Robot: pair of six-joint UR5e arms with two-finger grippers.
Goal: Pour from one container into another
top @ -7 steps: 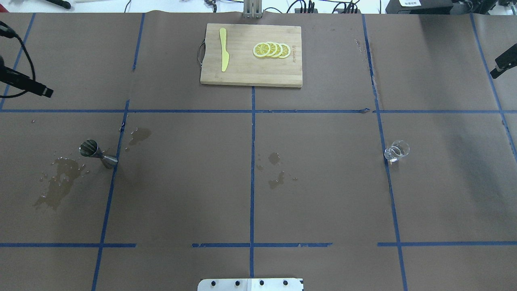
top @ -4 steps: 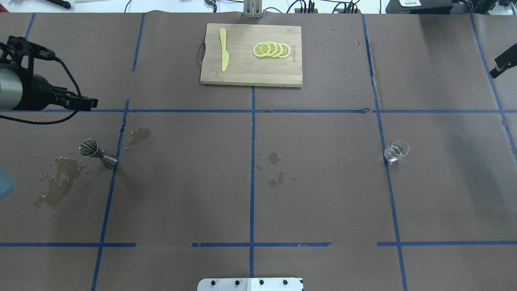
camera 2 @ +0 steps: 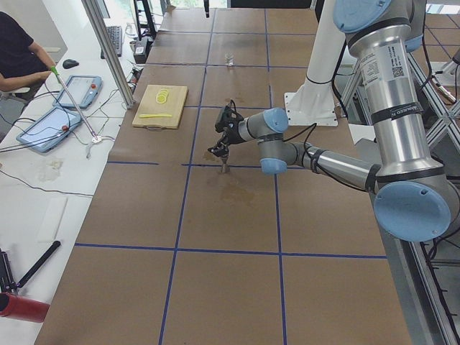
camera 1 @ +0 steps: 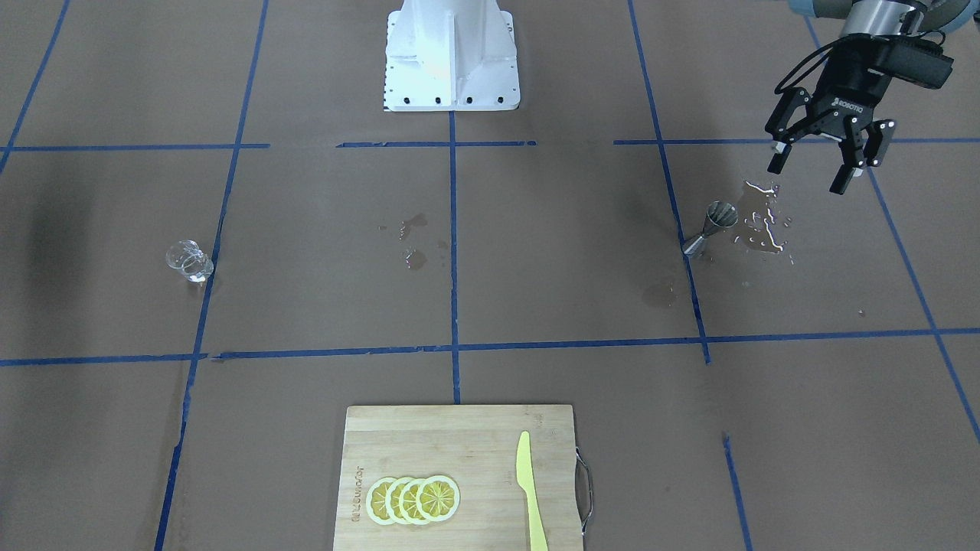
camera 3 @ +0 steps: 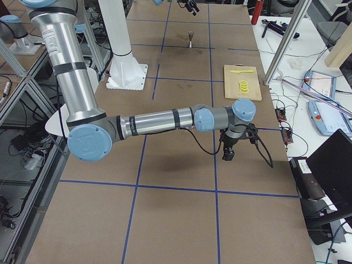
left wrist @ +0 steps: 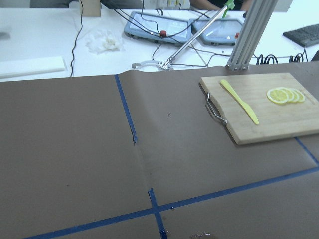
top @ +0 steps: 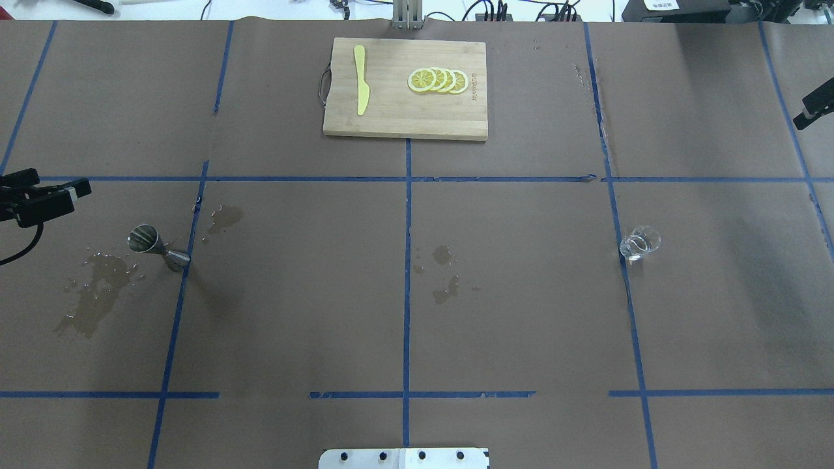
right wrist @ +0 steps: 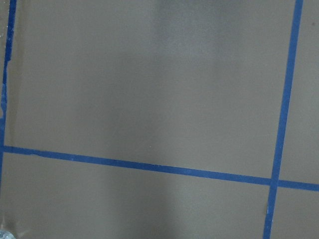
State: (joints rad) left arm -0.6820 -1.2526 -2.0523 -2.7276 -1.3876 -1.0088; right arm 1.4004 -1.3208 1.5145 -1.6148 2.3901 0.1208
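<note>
The worktop (top: 293,306) is covered in brown paper crossed by blue tape lines. The left arm (camera 2: 397,108) reaches out low over the worktop's left end, and the right arm (camera 3: 154,121) stretches toward its right end. A wooden cutting board (top: 404,114) lies at the middle of the far edge, on the operators' side, with its metal handle toward the left end. The left hand (camera 1: 808,176) hangs above the worktop with its fingers spread wide and nothing between them; it is near the jigger, on the side toward the left end, and does not touch it. The right hand (camera 3: 228,151) hangs over the right end, and only a sliver of it enters the overhead view, but its fingers are spread wide. A wet patch (top: 98,293) darkens the paper just beside the jigger. On the board lie a yellow knife (top: 360,78) and a row of overlapping lemon slices (top: 438,80). The silver jigger (top: 156,246) stands toward the left end, against a blue tape line. The clear glass beaker (top: 640,244) stands on a tape line toward the right end, well apart from both hands.
</note>
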